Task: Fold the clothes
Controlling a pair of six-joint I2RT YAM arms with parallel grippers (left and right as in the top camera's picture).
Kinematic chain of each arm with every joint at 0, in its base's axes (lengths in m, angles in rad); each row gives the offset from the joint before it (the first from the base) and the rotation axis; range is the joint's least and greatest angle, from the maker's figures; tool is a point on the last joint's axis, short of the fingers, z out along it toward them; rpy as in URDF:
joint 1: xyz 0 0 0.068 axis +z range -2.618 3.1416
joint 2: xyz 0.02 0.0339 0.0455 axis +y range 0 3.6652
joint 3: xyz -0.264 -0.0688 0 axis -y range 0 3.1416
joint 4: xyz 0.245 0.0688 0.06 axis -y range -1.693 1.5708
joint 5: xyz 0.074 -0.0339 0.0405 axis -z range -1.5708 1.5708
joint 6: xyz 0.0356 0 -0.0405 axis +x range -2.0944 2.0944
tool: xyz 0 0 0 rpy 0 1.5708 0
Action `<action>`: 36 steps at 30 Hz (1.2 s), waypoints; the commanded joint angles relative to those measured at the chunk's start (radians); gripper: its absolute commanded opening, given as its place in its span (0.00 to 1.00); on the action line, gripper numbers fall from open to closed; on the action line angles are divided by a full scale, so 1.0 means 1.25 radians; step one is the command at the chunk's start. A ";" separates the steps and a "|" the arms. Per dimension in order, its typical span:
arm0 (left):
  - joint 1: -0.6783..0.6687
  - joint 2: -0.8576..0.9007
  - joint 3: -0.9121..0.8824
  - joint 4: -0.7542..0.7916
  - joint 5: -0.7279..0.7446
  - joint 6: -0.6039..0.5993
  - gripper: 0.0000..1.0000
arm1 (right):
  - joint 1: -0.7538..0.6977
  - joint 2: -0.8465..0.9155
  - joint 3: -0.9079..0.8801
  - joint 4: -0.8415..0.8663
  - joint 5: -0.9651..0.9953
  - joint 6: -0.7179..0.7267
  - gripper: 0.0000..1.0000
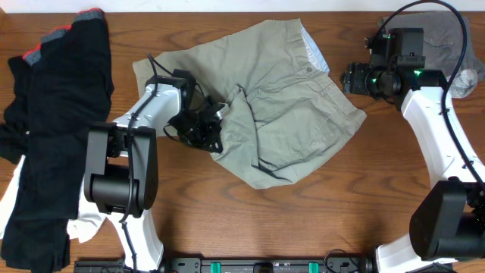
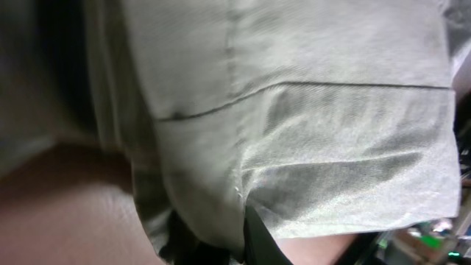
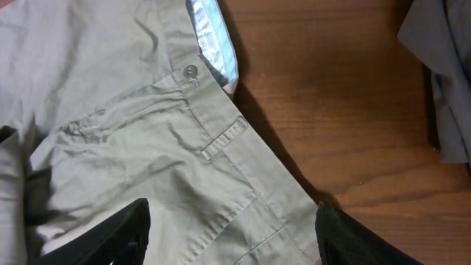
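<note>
Khaki shorts (image 2: 294, 147) fill the left wrist view, a stitched leg hem hanging right in front of the lens. You see the left end effector (image 2: 217, 246) only as dark fingers at the bottom edge. Cloth appears pinched between them, so it reads as clamped on the hem.

From overhead, the shorts lie crumpled at the middle of the counter (image 1: 341, 197). Their long axis runs from the leg hems at 9 o'clock to the waistband at 3 o'clock. Your left arm sits at the 9 o'clock edge, in the bunched leg. The right end effector (image 1: 350, 79) hovers just off the waistband at 3 o'clock. Its fingers are spread wide and hold nothing, with the button (image 3: 190, 71) and pale blue waistband lining (image 3: 210, 37) showing ahead of it.

The relation that matters is that the held hem is at one end and the waistband lies straight across at 3 o'clock. The left arm is the nearer one to carry the leg over, and the right is placed to pin the waist.

Black garments (image 1: 61, 114) wait at 9 o'clock on the counter, and grey shorts (image 1: 443, 34) at 2 o'clock.
</note>
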 commanded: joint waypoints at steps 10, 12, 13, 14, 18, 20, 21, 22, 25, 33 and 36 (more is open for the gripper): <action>0.099 -0.169 -0.004 -0.140 0.009 -0.264 0.06 | 0.001 -0.004 0.000 -0.001 -0.013 -0.008 0.71; 0.114 -0.186 -0.004 -0.174 -0.014 -0.293 0.06 | 0.001 -0.004 0.000 -0.001 -0.024 -0.007 0.71; 0.121 -0.192 -0.004 -0.194 -0.036 -0.310 0.06 | 0.001 -0.004 0.000 -0.001 -0.025 -0.007 0.71; 0.127 -0.195 -0.004 -0.211 -0.056 -0.325 0.06 | 0.001 -0.004 0.000 -0.001 -0.025 -0.007 0.71; 0.144 -0.203 -0.005 -0.282 -0.134 -0.378 0.06 | 0.001 -0.004 0.000 -0.002 -0.025 -0.007 0.71; 0.147 -0.207 -0.006 -0.306 -0.166 -0.411 0.06 | 0.001 -0.004 0.000 -0.004 -0.025 -0.008 0.72; 0.148 -0.209 -0.007 -0.317 -0.181 -0.431 0.06 | 0.001 -0.004 0.000 -0.006 -0.025 -0.008 0.72; 0.149 -0.211 -0.007 -0.327 -0.193 -0.449 0.06 | 0.001 -0.004 0.000 -0.008 -0.025 -0.008 0.72; 0.148 -0.221 -0.013 -0.346 -0.228 -0.513 0.06 | 0.001 -0.004 0.000 -0.013 -0.025 -0.008 0.72; 0.149 -0.310 -0.081 -0.378 -0.356 -0.713 0.06 | 0.001 -0.004 0.000 -0.026 -0.025 -0.008 0.73; 0.149 -0.371 -0.117 -0.384 -0.405 -0.810 0.06 | 0.001 -0.004 0.000 -0.029 -0.025 -0.008 0.73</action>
